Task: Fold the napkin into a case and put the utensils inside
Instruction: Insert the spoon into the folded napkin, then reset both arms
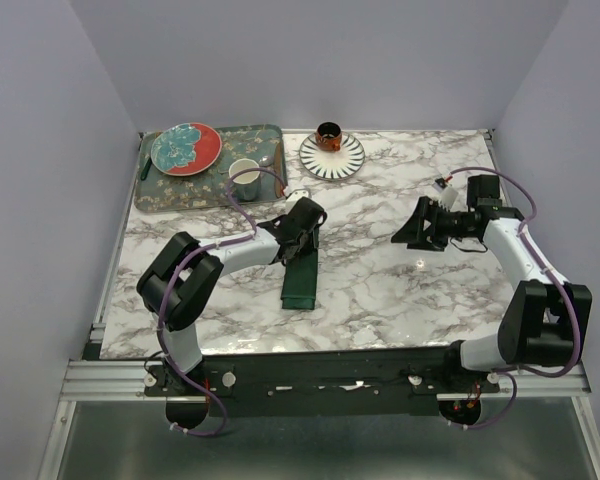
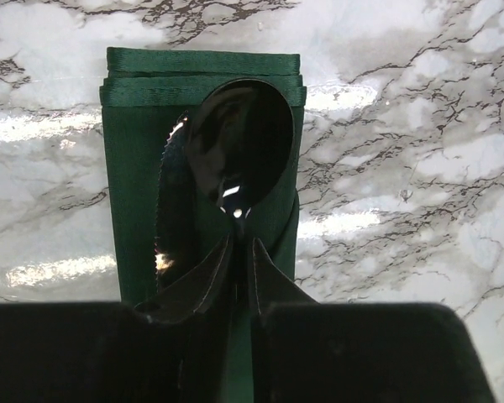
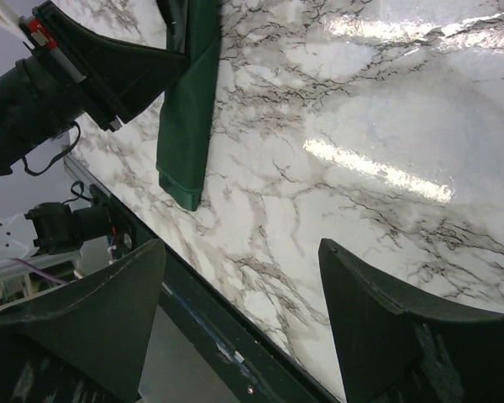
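The napkin lies folded into a long narrow dark green case (image 1: pixel 302 280) on the marble table, also seen in the left wrist view (image 2: pixel 134 168) and the right wrist view (image 3: pixel 189 109). Two black utensils rest on it: a glossy spoon-shaped piece (image 2: pixel 239 138) and, to its left, a serrated knife (image 2: pixel 175 210). My left gripper (image 1: pixel 305 240) sits over the case's far end. Its jaws (image 2: pixel 241 243) stand a narrow slit apart with the spoon-shaped piece's handle between them; whether they pinch it is unclear. My right gripper (image 1: pixel 405 235) hovers open and empty to the right (image 3: pixel 242 243).
A floral tray (image 1: pixel 160 195) at the back left carries a red and teal plate (image 1: pixel 186 148), a white cup (image 1: pixel 244 178) and a silver spoon (image 1: pixel 267 160). A striped plate (image 1: pixel 345 160) with a small cup (image 1: pixel 328 135) stands behind. The table's near edge (image 3: pixel 235 336) runs well in front of my right gripper.
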Tool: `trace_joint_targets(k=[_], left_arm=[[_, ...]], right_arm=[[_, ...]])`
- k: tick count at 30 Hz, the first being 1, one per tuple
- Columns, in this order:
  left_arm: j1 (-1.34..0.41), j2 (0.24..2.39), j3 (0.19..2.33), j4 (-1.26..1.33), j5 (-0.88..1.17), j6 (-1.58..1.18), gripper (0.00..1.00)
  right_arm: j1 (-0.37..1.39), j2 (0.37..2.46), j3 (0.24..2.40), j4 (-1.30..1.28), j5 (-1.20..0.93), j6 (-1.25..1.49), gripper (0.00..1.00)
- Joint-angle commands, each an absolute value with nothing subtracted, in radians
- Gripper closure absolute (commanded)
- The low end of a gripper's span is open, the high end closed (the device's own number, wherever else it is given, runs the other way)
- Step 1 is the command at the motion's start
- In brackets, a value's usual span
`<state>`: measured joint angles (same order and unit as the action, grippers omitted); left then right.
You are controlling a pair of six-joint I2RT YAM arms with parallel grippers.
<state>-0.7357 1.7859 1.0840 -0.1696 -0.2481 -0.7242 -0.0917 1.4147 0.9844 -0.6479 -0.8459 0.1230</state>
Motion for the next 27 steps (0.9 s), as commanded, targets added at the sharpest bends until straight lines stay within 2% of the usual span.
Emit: trace_joint_targets(k=[1,13,18,21,23,25,27], left_arm=[[-0.742,1.773,1.111,-0.199,-0.233,-0.715,0.76],[-0.742,1.683,1.170,-0.143,-0.291,-0.551,0.68],[-0.727,1.562,1.180,-0.020,-0.293,-0.320,0.65],[-0.709,1.511,1.242,-0.043,-0.235,-0.150,0.60],[-0.693,1.508,1.349,-0.107,-0.172,-0.070,0.45],[-0.680,1.522,1.435,-0.241,-0.184,0.041,0.23],[-0.637,1.535,1.528,-0.323,-0.122,0.028,0.11]], right_arm=[[-0.095,1.385,0.968,-0.629,-0.853,0.121,0.18],[-0.095,1.410,1.005,-0.644,-0.859,0.104,0.16],[-0.095,1.416,1.095,-0.673,-0.854,0.042,0.09],[-0.095,1.427,1.164,-0.698,-0.847,0.009,0.05],[-0.095,1.427,1.236,-0.712,-0.822,-0.044,0.00],[-0.095,1.419,1.302,-0.732,-0.793,-0.075,0.00],[-0.095,1.410,1.345,-0.756,-0.764,-0.132,0.00]])
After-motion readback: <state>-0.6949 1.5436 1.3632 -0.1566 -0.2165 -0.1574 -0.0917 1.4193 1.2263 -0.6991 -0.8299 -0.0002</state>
